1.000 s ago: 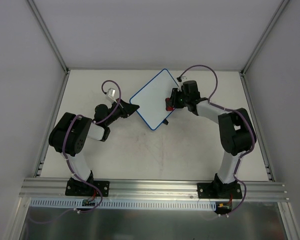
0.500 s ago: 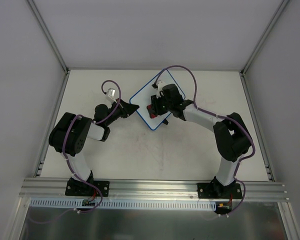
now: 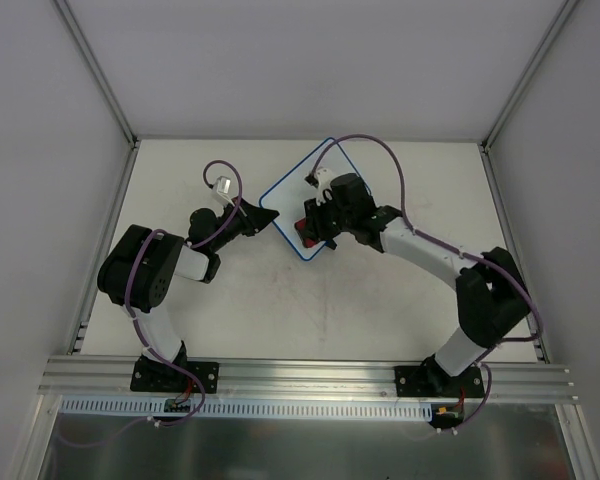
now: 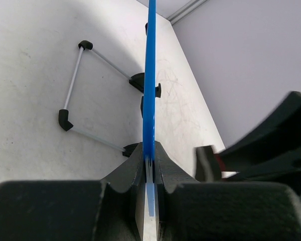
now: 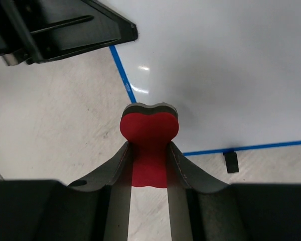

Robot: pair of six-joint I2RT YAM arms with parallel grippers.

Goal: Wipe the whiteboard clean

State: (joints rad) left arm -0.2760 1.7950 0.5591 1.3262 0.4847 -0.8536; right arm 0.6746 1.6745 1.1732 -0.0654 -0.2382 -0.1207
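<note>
Sweeping over the last second from the right edge of the whiteboard point(image 3: 298, 185) to its near corner with the right gripper point(image 3: 308, 228). Pinching a red bone-shaped eraser point(image 5: 149, 131) between that gripper's jaws, with its rounded end covering the corner where the two blue rim lines meet. Clamping the board's left corner with the left gripper point(image 4: 149, 173), jaws pressed onto the thin blue rim seen edge-on, in the same place as in the earlier frames. Resting the whiteboard diamond-wise on the far middle of the pale surface point(image 3: 380, 300), between the two arms, with the visible face blank. Showing, from the left wrist, a wire stand point(image 4: 72, 80) with black end caps beside the board's edge.
</note>
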